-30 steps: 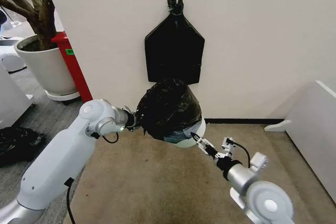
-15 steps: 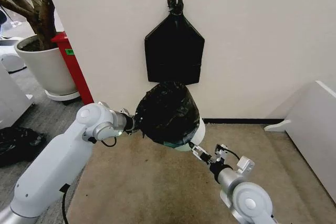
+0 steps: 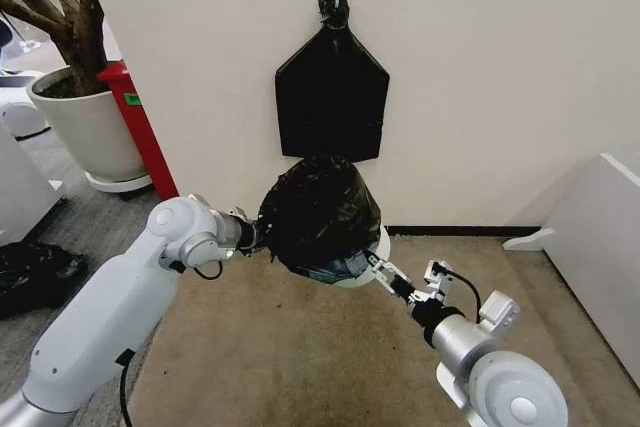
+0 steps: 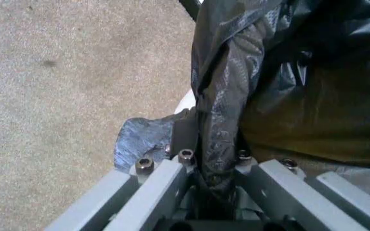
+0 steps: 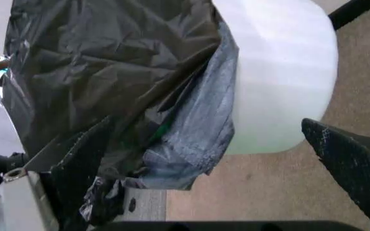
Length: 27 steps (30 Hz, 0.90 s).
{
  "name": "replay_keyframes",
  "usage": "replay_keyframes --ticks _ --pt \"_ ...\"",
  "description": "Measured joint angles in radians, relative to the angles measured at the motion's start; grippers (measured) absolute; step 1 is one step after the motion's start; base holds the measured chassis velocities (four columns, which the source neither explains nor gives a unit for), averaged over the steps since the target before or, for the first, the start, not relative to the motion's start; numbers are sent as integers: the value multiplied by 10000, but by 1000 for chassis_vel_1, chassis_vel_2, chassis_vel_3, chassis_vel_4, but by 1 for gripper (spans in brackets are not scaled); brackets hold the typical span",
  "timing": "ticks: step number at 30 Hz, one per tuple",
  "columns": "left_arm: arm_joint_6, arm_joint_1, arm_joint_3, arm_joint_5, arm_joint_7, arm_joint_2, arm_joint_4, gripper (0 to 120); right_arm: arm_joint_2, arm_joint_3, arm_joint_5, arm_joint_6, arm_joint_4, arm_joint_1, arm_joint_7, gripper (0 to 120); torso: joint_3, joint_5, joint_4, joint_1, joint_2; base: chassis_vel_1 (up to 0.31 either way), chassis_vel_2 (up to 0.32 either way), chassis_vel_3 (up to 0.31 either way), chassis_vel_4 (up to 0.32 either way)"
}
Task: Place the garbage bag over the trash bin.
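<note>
Beige carpet underlies the trash bin [image 3: 378, 247]; left gripper [image 4: 214, 168] pinches the garbage bag [image 3: 320, 212] (no writing legible).

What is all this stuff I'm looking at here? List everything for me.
garbage bag: one, black, draped over the top of the bin, one side bunched between the left gripper's fingers.
trash bin: one, cream-white, on the carpet by the wall, mostly covered by the bag.
flat black bundle: one, black, hanging on the wall above the bin, knot on top.
plant pot: one, white, far left, holding a tree.
red panel: one, red, beside the pot at the wall's corner.
dark bag: one, black, on the floor at far left.
left gripper: one, grey, clamped on the bag's edge.
right gripper: one, black-tipped, open beside the bin's right side.
</note>
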Motion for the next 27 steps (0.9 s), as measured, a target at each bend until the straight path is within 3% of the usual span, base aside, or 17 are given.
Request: replay_keyframes --ticks 15,27 --pt "-10 89 -35 57 60 109 -168 0 233 -1094 382 327 -364 912 578 100 0 0 1 0 0 0 0 0 0" --pt "-45 32 -9 76 59 105 -226 0 245 -1253 -417 316 -1946 1136 253 100 0 0 -1 0 0 0 0 0 0"
